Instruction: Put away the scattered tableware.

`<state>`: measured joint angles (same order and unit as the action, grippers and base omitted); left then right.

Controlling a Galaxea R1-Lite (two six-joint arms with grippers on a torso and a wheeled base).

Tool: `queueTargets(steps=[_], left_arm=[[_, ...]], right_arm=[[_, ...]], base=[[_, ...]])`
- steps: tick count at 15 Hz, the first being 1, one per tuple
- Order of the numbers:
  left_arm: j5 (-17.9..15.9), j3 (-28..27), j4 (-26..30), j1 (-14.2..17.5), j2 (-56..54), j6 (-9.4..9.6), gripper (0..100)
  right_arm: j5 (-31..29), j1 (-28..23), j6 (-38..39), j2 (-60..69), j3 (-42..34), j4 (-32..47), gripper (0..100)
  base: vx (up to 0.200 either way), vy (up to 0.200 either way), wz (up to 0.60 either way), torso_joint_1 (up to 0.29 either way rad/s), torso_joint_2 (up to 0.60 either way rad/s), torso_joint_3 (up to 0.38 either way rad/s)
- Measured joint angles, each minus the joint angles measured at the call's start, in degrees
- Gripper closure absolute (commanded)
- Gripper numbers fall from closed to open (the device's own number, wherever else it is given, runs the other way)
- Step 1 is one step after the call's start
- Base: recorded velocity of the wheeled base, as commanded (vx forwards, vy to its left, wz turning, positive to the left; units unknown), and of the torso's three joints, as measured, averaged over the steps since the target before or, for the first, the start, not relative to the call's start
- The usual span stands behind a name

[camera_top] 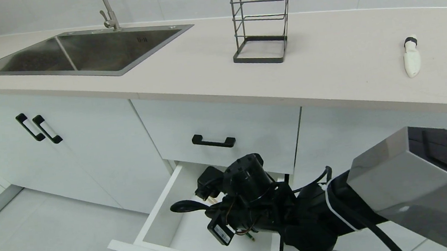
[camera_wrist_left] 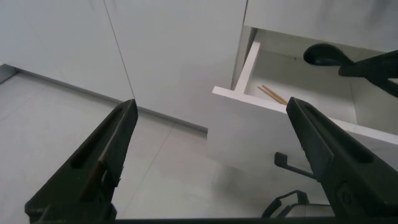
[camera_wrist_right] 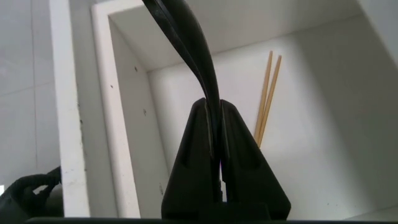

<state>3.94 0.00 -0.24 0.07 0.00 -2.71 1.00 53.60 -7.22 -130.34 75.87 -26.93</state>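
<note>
1. Black spoon (camera_top: pixel 186 206): pinched by its handle in the right end effector (camera_top: pixel 211 208) and held over the open drawer (camera_top: pixel 150 216), at about 6 o'clock in the head view. Its bowl sticks out toward 9 o'clock from the fingers. It is clear of the drawer floor.
2. Left end effector (camera_wrist_left: pixel 211 106): fingers spread wide with nothing between them. It hangs above the floor in front of the white cabinet doors, with the open drawer's corner just beyond it.
3. Sink (camera_top: pixel 43 74): set into the tabletop (camera_top: pixel 323 48) at about 10 o'clock in the head view. The faucet (camera_top: pixel 110 12) stands at its 12 o'clock edge.
4. Open drawer: pulled out below a closed drawer with a black handle (camera_top: pixel 213 142). Inside it a pair of wooden chopsticks (camera_wrist_right: pixel 267 93) lies on the white floor, side by side and touching, close to one side wall.
5. Right end effector, seen from its own wrist (camera_wrist_right: pixel 213 109): fingers pressed together on the spoon's handle (camera_wrist_right: pixel 186 37), which rises out between them above the drawer.
6. Wire rack (camera_top: pixel 260 57): upright on the tabletop at about 12 o'clock in the head view.
7. White utensil (camera_top: pixel 411 58): has a black band at one end and lies flat on the tabletop at 3 o'clock from the rack, well apart from it. I cannot tell what kind of utensil it is.
</note>
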Motion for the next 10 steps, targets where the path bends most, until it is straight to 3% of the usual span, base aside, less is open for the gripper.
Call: queueTargets(steps=[10], left_arm=[[0.0,0.0,0.0,0.0,0.0,0.0,0]], right_arm=[[-3.4,-0.5,0.8,-7.6,9.5,5.9,100]], base=[[0.0,0.0,0.0,0.0,0.0,0.0]])
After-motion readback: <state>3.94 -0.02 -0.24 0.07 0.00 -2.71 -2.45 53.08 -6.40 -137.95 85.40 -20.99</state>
